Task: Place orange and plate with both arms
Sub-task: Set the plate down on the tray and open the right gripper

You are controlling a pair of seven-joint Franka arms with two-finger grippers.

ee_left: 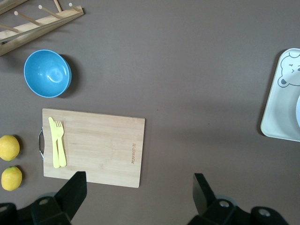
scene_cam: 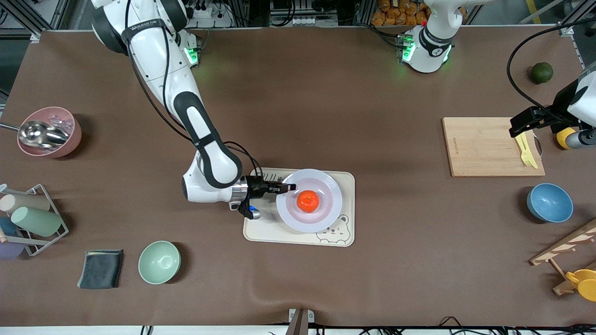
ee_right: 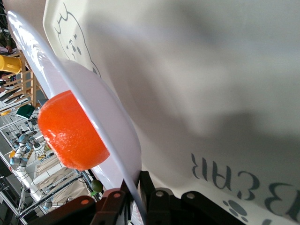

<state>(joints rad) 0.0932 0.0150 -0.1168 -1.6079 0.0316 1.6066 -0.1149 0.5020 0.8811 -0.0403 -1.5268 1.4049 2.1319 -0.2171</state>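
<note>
– Where does the orange [scene_cam: 308,201] sit?
– In the middle of the plate [scene_cam: 326,186], which lies on the bear-print tray [scene_cam: 347,179] mid-worktop; the plate covers less than half of the tray.

– And the right gripper [scene_cam: 285,188]?
– At the plate's rim toward the right arm's end, jaws closed on that rim. Its wrist view shows the rim passing between the fingers [ee_right: 112,201], and their tips are in view there.

– The left gripper [ee_left: 136,185]?
– Waiting above the cutting board [scene_cam: 484,146], jaws spread wide, holding nothing. The arm hides part of a lemon [scene_cam: 565,136] beside the board; the yellow fork [scene_cam: 527,156] shows.
</note>
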